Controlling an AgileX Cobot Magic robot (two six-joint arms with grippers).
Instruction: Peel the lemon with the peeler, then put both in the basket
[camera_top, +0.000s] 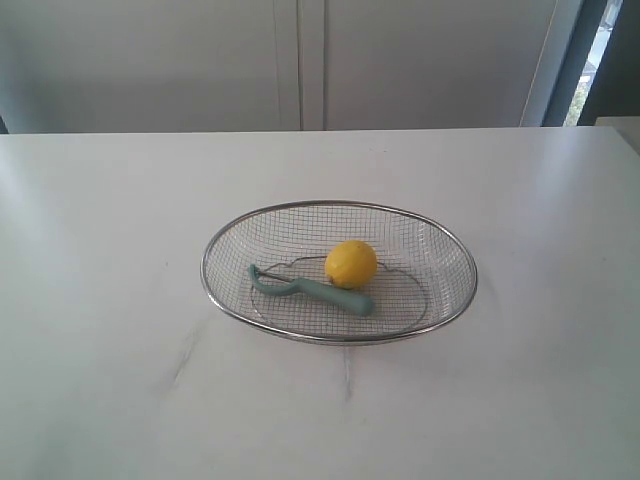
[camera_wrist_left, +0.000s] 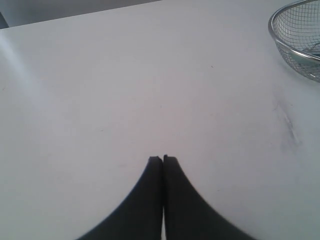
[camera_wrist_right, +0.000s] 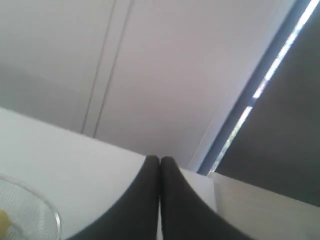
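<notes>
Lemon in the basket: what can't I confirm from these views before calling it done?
- Lemon: peeled or not. It is too small in the exterior view and only an edge sliver in the right wrist view.
- Peeler: blade too small. The left wrist view shows the basket cut off by the frame.
- Arms: outside the exterior view. Only the shut left fingers and right fingers show.

basket (camera_top: 215, 240) on table (camera_top: 100, 300), lemon (camera_top: 351, 264) and peeler (camera_top: 318, 290) inside, touching

white table (camera_top: 120, 300), pale wall panels (camera_top: 150, 60), window strip (camera_top: 600, 50)
</notes>
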